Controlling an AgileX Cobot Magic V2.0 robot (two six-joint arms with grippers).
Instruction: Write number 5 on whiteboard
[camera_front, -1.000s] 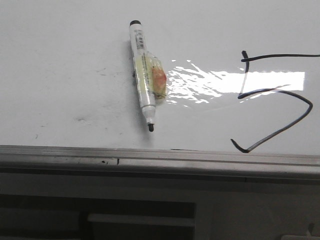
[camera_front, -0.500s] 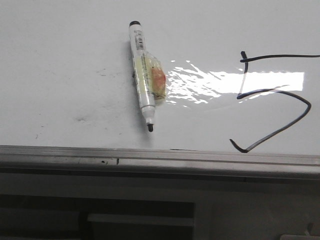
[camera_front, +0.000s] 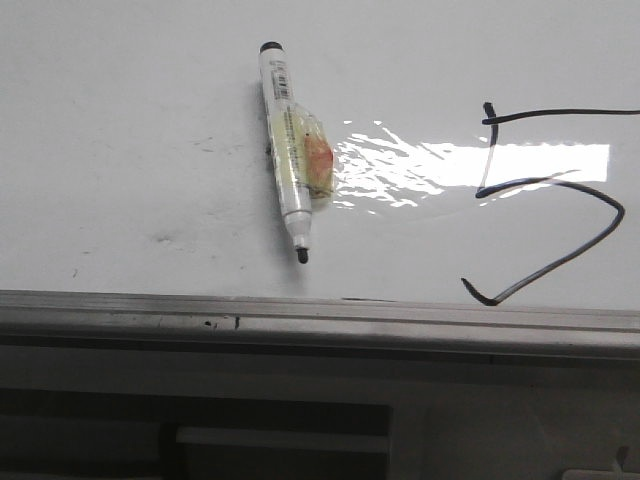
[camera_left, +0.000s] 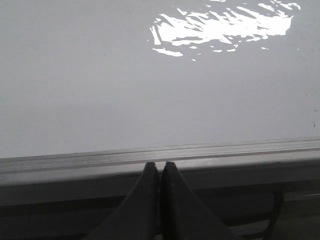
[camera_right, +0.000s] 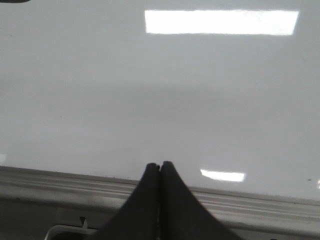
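The whiteboard (camera_front: 130, 120) fills the front view, glossy with a bright glare patch. A black hand-drawn number 5 (camera_front: 545, 200) stands at its right, its top bar running off the right edge. A white marker (camera_front: 285, 150) with a yellow-orange wrap lies uncapped on the board, tip toward the near rail. No gripper shows in the front view. My left gripper (camera_left: 160, 167) is shut and empty over the board's grey edge rail (camera_left: 75, 162). My right gripper (camera_right: 159, 166) is shut and empty at the rail (camera_right: 260, 202), over bare board (camera_right: 150, 90).
The grey metal edge rail (camera_front: 320, 315) runs along the board's near side, with a dark frame below it. Faint dark smudges (camera_front: 165, 238) mark the board left of the marker. The end of a black stroke of the number shows at the top left of the right wrist view; the marker does not show in either wrist view.
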